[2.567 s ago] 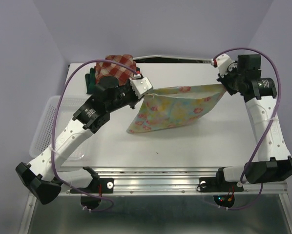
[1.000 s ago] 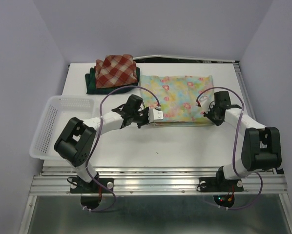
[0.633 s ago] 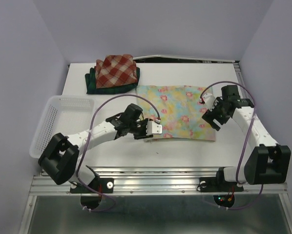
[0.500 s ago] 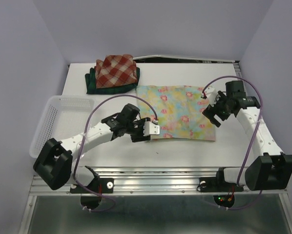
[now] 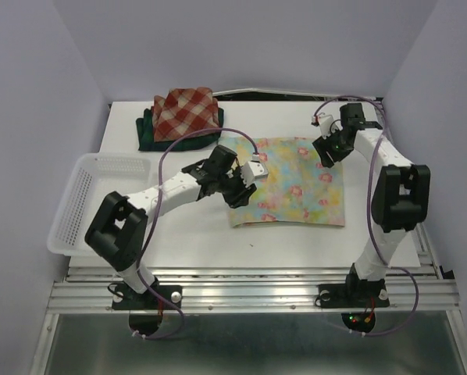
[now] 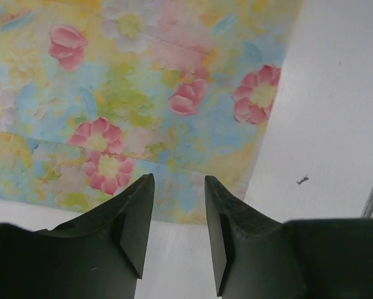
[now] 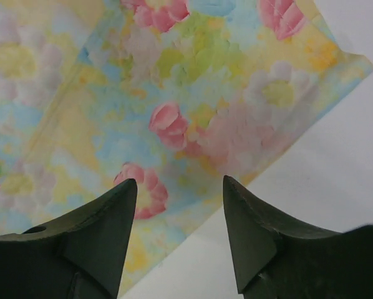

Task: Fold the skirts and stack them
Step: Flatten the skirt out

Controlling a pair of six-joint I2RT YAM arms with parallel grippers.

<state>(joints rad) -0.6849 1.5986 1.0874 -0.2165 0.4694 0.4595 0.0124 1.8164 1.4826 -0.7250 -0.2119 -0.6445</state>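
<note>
The pastel floral skirt lies spread flat in the middle of the table. It fills most of the left wrist view and the right wrist view. My left gripper hovers at its left edge, and its jaws stand open with nothing between them. At the skirt's far right corner my right gripper is open too, its fingers straddling the cloth's edge without holding it. At the back left, the folded red-and-cream plaid skirt rests on the dark plaid skirt.
A white mesh basket stands at the table's left edge beside the left arm. A metal rail runs along the near edge. White tabletop shows in front of the floral skirt and to its right.
Both grippers let go of the floral skirt's near edge after dragging it toward me. They then moved away from me, the left to its left edge, the right to its far right corner.
</note>
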